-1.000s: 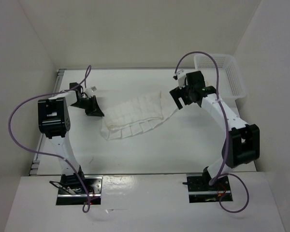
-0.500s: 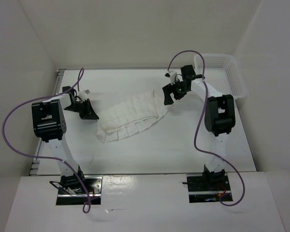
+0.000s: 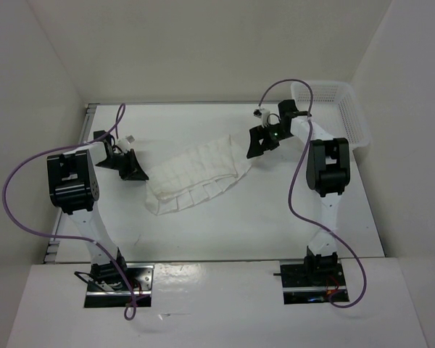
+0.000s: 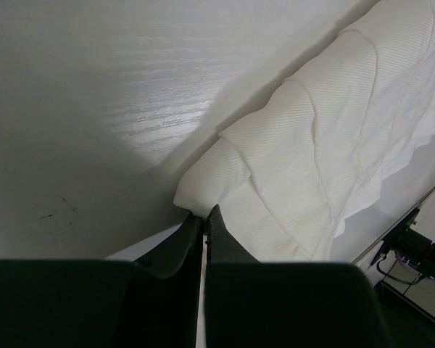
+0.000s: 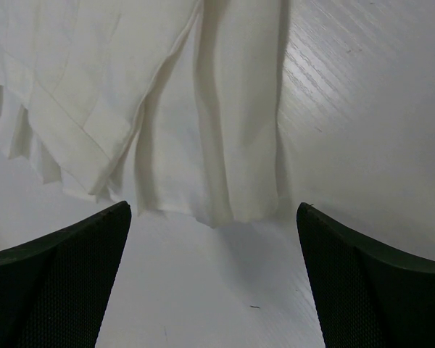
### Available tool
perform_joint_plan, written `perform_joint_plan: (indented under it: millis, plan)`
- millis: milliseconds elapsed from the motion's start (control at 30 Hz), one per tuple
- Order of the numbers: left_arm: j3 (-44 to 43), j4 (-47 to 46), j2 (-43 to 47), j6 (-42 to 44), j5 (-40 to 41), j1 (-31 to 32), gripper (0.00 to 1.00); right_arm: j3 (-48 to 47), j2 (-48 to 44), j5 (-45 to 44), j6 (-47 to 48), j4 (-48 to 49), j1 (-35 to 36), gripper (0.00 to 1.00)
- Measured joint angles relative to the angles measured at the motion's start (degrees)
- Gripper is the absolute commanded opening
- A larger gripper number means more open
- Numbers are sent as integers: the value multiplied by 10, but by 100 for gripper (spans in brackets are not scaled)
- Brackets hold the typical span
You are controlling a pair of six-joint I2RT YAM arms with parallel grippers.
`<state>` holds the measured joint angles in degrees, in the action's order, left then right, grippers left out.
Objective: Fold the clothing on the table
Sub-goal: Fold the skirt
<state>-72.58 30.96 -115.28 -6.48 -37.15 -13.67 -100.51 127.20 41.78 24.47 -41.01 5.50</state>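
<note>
Wholly in frame: clothing (image 4: 312, 145)

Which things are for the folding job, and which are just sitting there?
For the job: clothing; table; left gripper, pinching its corner; right gripper, open by its other end.
Just sitting there: mesh basket at the far right.

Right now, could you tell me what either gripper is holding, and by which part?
The left gripper seems shut on an end corner of the white pleated skirt; the open right gripper holds nothing.
</note>
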Motion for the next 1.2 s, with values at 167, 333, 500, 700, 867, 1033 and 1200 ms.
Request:
perform_joint_plan:
  millis: [167, 333, 500, 700, 867, 1033, 1200]
  plan:
    - [2, -2, 1, 0, 0, 0, 0, 1, 12, 18, -6, 1, 8, 99]
    - [2, -3, 1, 0, 0, 0, 0, 1, 27, 39, -10, 4, 14, 99]
    - [2, -4, 1, 0, -1, 0, 0, 0, 33, 62, -12, 7, 16, 99]
    - [2, -4, 1, 0, -1, 0, 0, 0, 36, 78, -14, 7, 39, 99]
    - [2, -4, 1, 0, -1, 0, 0, -2, 42, 93, -22, 6, 66, 91]
    - [2, -5, 1, 0, -2, 0, 0, -4, 46, 94, -29, 5, 73, 78]
    - [2, -5, 1, 0, -2, 0, 0, -4, 53, 87, -39, 5, 75, 53]
